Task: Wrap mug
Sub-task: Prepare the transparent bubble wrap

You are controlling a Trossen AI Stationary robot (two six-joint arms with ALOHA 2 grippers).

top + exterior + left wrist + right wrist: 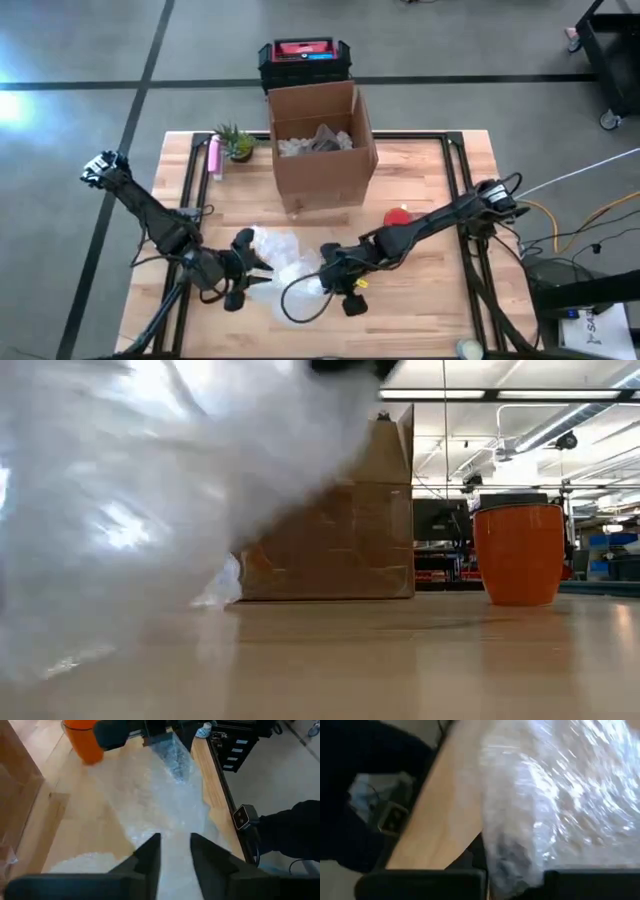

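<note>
The orange mug [398,216] stands bare on the bench [420,290], apart from the bubble wrap [285,262]. The right hand [337,283] pinches one edge; the left hand [243,270] hovers spread. Wrapping hasn't begun.

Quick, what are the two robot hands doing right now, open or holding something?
Left hand: open, fingers either side of the bubble wrap, not clamped.
Right hand: closed on the bubble wrap's edge, lifting it.

The tabletop [420,300] was smooth, pale wood with a soft shine. The bubble wrap [285,262] was clear, crinkly plastic that glinted. The box [325,165] was dull brown cardboard. The orange mug [519,553] looked smooth and matt.
</note>
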